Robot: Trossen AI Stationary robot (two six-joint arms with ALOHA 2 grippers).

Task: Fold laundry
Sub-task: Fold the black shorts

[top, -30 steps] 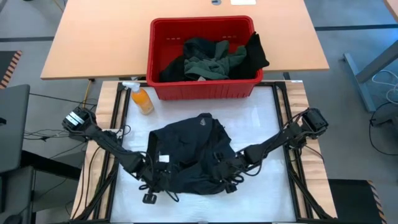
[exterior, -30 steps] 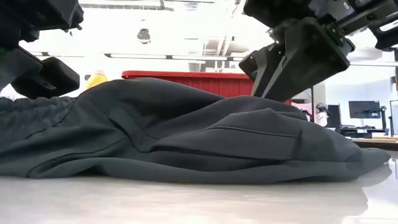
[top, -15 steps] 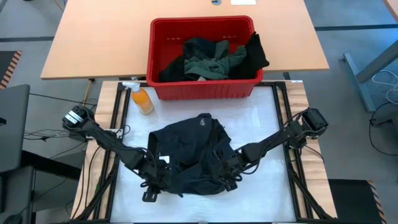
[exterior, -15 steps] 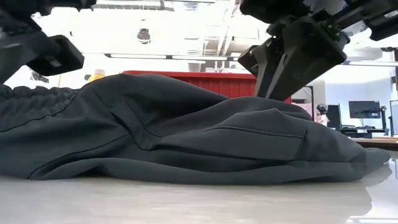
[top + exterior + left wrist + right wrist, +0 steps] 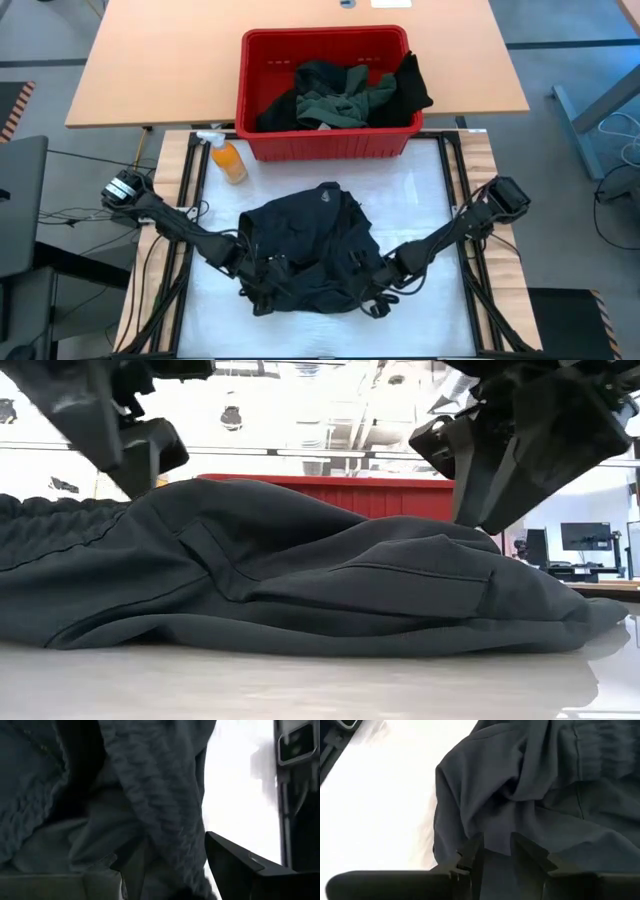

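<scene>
A black garment (image 5: 310, 245) lies crumpled in the middle of the white table top (image 5: 425, 190), resting on its underside; its ribbed waistband (image 5: 150, 785) shows close up in the left wrist view. My left gripper (image 5: 262, 292) stands open over the garment's near left part, one finger (image 5: 240, 870) in view on each side of the waistband. My right gripper (image 5: 385, 298) is at the garment's near right part, open. More laundry (image 5: 345, 90), dark green and black, lies heaped in the red basket (image 5: 325, 145). My left gripper is right at the waistband, but I cannot tell whether it touches it. My right gripper has nothing between its two fingers (image 5: 470, 855), slanting down from the table's near right. The garment lies slack on the table.
The red basket stands at the table's far edge, against a wooden table (image 5: 150, 70) behind it. An orange spray bottle (image 5: 229, 160) stands at the far left. Bare white table top lies on the garment's right and left.
My left gripper has risen and gone toward the table's right and far edges, from beside the garment's near left corner to over the cloth. My right gripper has shifted a little toward the right edge. The garment's bulk has stayed where it was.
</scene>
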